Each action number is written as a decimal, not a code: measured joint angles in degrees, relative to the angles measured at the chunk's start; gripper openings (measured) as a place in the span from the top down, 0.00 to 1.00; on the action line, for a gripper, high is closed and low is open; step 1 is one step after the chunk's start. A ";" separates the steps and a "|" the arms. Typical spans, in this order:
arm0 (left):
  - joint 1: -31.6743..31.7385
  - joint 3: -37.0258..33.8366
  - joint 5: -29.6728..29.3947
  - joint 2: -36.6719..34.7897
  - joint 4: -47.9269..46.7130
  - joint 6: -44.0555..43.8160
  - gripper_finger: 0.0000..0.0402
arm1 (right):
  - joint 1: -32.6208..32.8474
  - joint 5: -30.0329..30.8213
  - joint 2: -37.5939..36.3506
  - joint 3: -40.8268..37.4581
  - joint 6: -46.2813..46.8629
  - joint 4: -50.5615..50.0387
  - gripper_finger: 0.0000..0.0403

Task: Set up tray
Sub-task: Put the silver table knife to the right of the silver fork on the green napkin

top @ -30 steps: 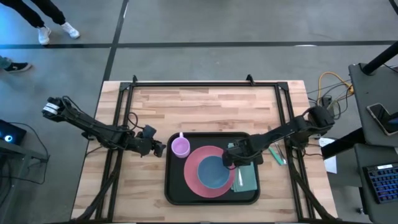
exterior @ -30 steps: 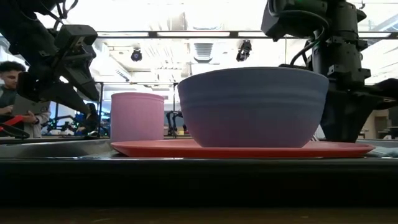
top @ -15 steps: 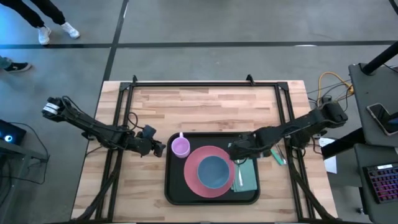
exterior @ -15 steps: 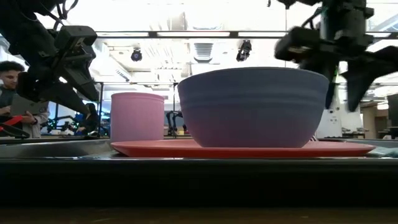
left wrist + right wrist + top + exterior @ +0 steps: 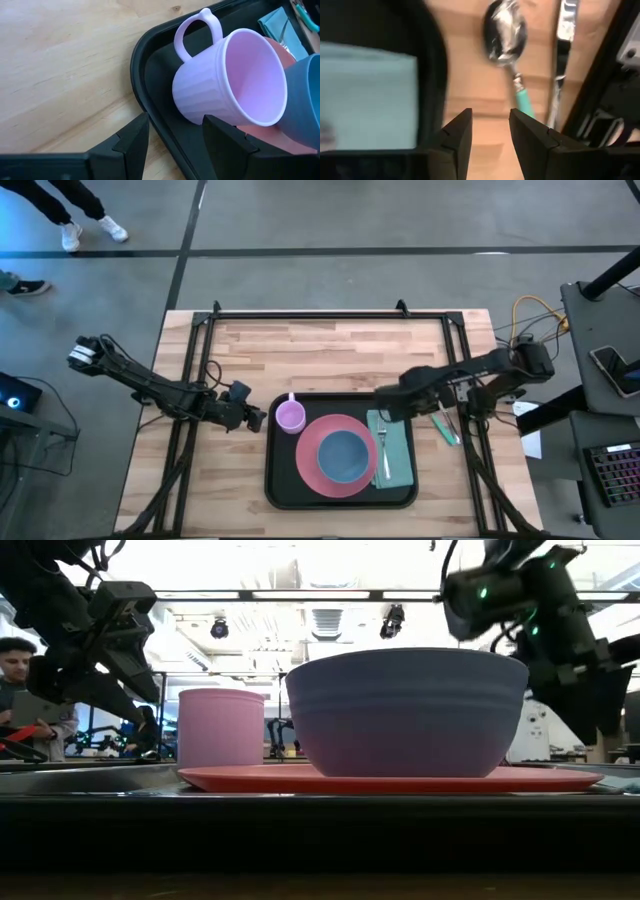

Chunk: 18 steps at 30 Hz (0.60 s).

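The black tray [image 5: 280,480] lies on the wooden table. It carries a pink plate [image 5: 312,465] with a blue bowl [image 5: 343,456] on it, a lilac mug [image 5: 290,416] standing at its far left corner, and a teal napkin [image 5: 398,465] with a fork [image 5: 383,445] lying on it. My right gripper [image 5: 384,412] hangs open over the tray's far right corner, above the napkin's far end. Its wrist view shows the tray's rim [image 5: 434,75] and a teal-handled spoon [image 5: 506,30] beyond it. My left gripper [image 5: 175,122] is open beside the tray's left rim [image 5: 142,95], near the mug [image 5: 225,85].
The spoon [image 5: 446,430] and a second silver utensil [image 5: 566,30] lie on the table right of the tray, next to the black frame rail [image 5: 470,430]. Bare wood stretches across the table's far half. A person [image 5: 20,690] sits in the room beyond.
My right gripper has risen from low beside the bowl, over the napkin, and moved toward the tray's far right corner, tipping as it went. The left arm, bowl, plate and mug have kept still.
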 joint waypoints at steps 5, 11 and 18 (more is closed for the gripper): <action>-0.02 0.00 0.26 0.00 0.00 -0.20 0.59 | -7.21 0.24 -0.68 -1.98 -4.71 -4.64 0.71; -0.02 0.00 0.24 0.00 0.00 -0.20 0.59 | -13.92 0.21 -0.68 -5.73 -7.47 -6.09 0.71; -0.04 0.00 0.20 0.00 -1.29 -0.20 0.59 | -19.08 0.77 -0.63 -10.05 -6.22 -4.36 0.71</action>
